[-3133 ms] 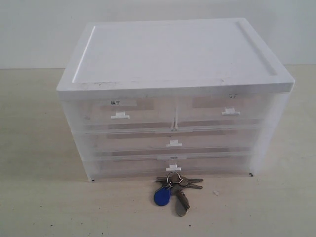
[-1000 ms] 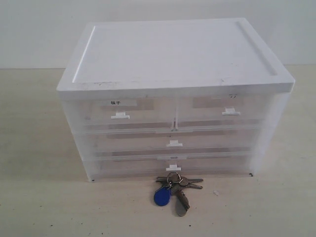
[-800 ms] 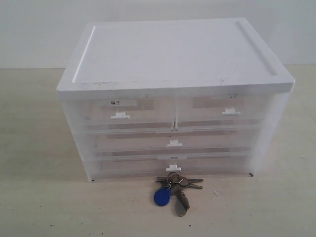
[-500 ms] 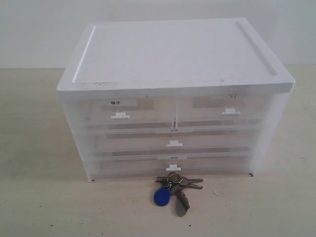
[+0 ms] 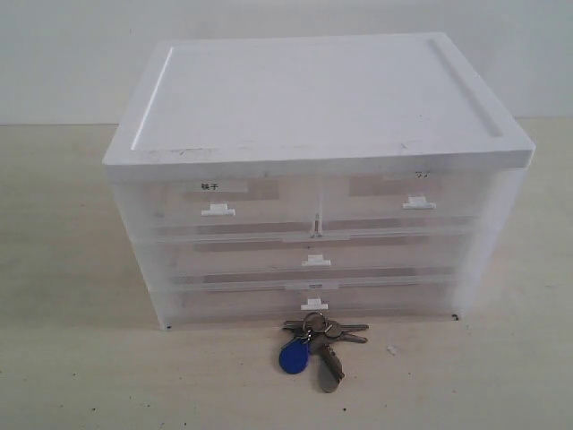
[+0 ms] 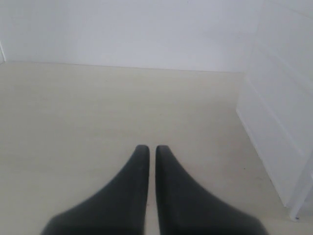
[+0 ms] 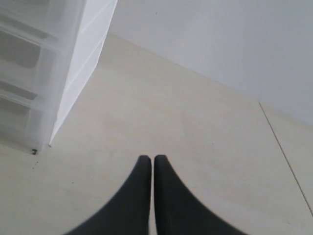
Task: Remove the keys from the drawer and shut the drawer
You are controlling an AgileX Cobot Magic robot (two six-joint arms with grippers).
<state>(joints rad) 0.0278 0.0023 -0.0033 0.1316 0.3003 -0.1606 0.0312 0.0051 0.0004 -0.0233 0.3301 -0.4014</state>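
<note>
the keys (image 5: 315, 349) lie just in front of the drawer (image 5: 313, 255), apparently shut. left end effector (image 6: 147, 149) and right end effector (image 7: 148, 159), both pinched together and empty, should hold clear of it.

Transl. plastic drawer (image 5: 269, 257), metal keys (image 5: 324, 345)

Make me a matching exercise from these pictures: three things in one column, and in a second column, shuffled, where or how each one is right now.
Column one
1. bunch of silver-grey metal keys with a round blue plastic fob
2. upper full-width translucent plastic drawer
3. left gripper

Column two
A. fingers shut, holding nothing
B. lying on the pale table in front of the white plastic cabinet
C. pushed in, closed

Pairs: 1-B, 2-C, 3-A
</note>
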